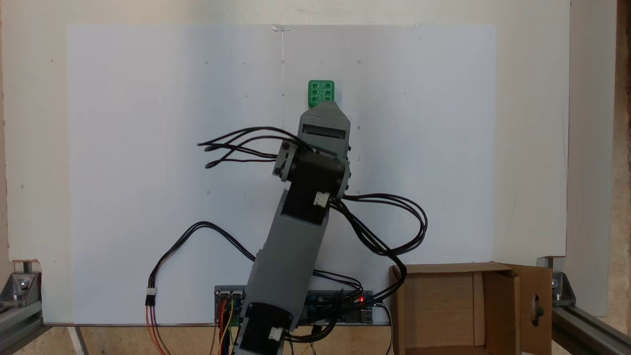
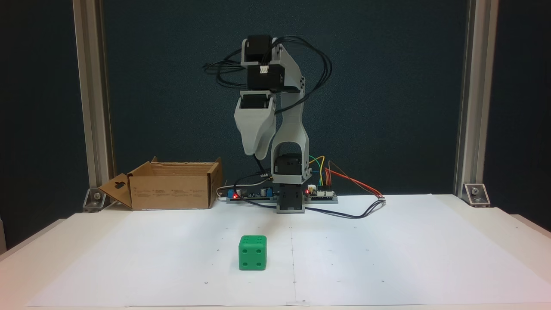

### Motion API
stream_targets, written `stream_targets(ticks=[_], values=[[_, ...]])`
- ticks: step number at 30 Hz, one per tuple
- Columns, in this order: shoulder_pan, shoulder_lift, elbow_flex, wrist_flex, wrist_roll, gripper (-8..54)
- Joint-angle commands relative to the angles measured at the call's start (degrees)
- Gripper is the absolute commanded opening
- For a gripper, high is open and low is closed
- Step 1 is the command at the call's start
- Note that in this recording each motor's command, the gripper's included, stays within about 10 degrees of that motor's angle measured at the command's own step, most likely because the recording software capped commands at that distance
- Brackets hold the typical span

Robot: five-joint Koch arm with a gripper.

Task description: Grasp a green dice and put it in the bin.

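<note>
Green dice [image 2: 252, 252] sits on paper [image 2: 387, 258]; pincer [image 2: 254, 153] above, empty, its opening unclear.

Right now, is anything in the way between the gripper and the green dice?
Nothing visible. The gripper hangs in the air above the white sheet, and the dice sits alone on that sheet, nearer the front camera than the arm. The box stands off to the side by the arm's base.
</note>
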Motion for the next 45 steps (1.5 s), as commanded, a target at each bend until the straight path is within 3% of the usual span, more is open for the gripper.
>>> stream_targets(ticks=[1,17,27,45], values=[[0.35,-1.14,-6.06,5.1,-3.25,45.0],[2.11,-18.28,-18.9,8.17,-3.25,45.6],[2.02,-19.95,-18.9,7.65,-8.53,45.8],[-0.09,-22.59,-18.19,5.98,-7.91,45.4]])
